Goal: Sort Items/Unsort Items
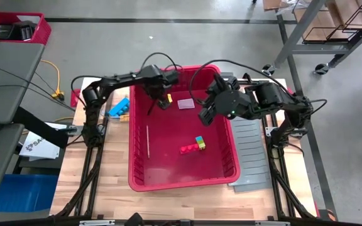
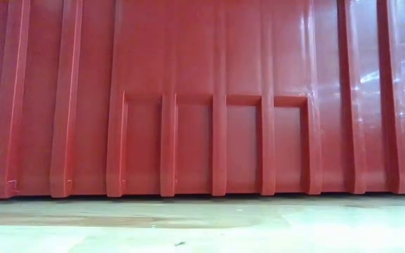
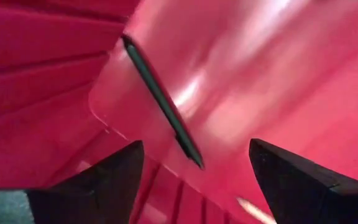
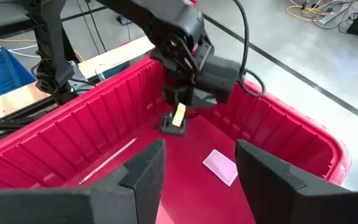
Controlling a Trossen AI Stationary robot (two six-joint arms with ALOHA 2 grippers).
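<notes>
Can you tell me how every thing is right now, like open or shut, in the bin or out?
left gripper: open, low inside the red bin, holding nothing
right gripper: open, above the bin
dark pen: lying in the bin
red, yellow, green and blue blocks: joined, on the bin floor
blue piece: outside, on the table

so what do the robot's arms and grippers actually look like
Both arms are dark, near-black jointed links with black cables looping over them. The left gripper and right gripper each have two thick, blocky dark fingers with angled faces. The right arm shows a small green light near the wrist.
</notes>
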